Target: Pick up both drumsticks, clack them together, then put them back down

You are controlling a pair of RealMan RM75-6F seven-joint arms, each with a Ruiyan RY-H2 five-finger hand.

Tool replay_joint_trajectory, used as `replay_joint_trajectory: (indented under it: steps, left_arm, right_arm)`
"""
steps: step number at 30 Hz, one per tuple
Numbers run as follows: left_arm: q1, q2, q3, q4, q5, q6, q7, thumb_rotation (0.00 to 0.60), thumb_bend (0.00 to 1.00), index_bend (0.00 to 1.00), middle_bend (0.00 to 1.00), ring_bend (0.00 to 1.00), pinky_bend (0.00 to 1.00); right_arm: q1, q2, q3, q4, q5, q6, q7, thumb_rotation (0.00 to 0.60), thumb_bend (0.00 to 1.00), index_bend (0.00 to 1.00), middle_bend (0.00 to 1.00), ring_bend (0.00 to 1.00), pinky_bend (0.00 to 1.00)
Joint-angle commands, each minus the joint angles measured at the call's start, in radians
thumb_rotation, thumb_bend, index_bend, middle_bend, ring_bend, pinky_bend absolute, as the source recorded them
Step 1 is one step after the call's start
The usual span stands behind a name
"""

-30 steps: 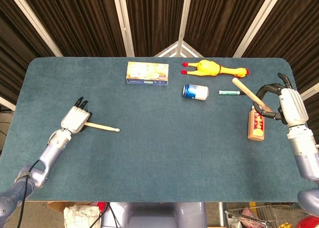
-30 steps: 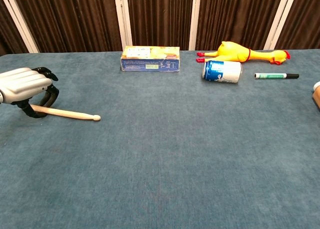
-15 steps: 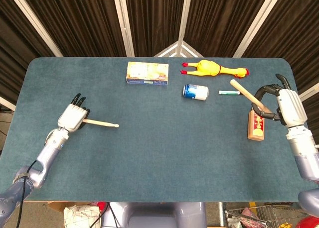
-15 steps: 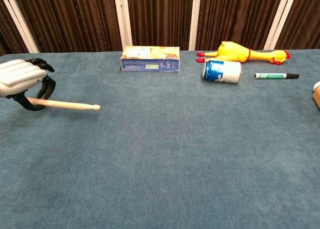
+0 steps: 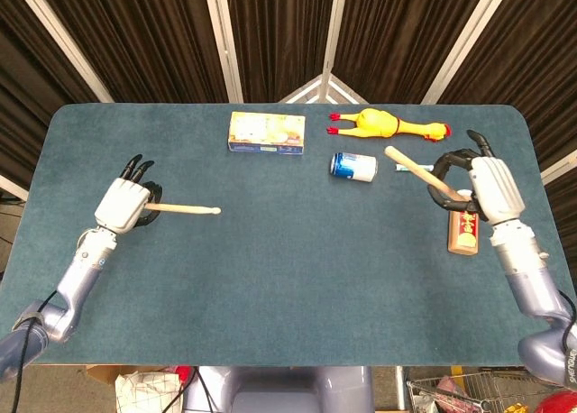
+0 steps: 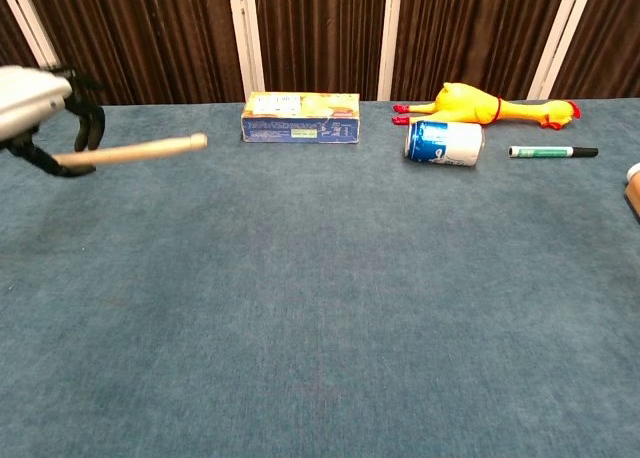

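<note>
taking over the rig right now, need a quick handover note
Left hand grips one drumstick by its butt, lifted off the table, tip pointing toward the middle.
Right hand grips the other drumstick, raised, tip angled toward the blue can.
Done: both sticks picked up.
Left: the tips are far apart, so bring them together over the table centre, clack, then lay both down.

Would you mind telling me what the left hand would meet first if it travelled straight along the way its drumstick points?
The left hand holds its drumstick pointing across bare table; the way looks free, perhaps until the right hand.
</note>
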State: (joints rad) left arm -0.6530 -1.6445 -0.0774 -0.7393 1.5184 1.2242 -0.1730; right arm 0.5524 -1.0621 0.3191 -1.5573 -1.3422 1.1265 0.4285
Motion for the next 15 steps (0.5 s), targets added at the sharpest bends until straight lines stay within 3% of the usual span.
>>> replay_joint_trajectory:
  steps: [1,8,15]
  left_arm:
    - [0.006,0.143,-0.059,-0.238,-0.023,0.064,0.024,0.6,0.42,0.62,0.61,0.13,0.0]
    - [0.015,0.321,-0.116,-0.601,-0.045,0.097,0.153,0.6,0.42,0.63,0.61,0.13,0.0]
    - [0.024,0.376,-0.144,-0.829,-0.063,0.111,0.218,0.6,0.42,0.63,0.61,0.13,0.0]
  right_arm:
    - [0.037,-0.027,0.009,-0.007,0.009,-0.029,-0.044,0.6,0.43,0.69,0.61,0.39,0.05]
    - [0.135,-0.129,0.048,0.008,0.071,-0.083,-0.136,0.6,0.45,0.7,0.61,0.39,0.05]
    - [0.264,-0.237,0.095,0.028,0.191,-0.178,-0.25,0.6,0.45,0.7,0.61,0.4,0.05]
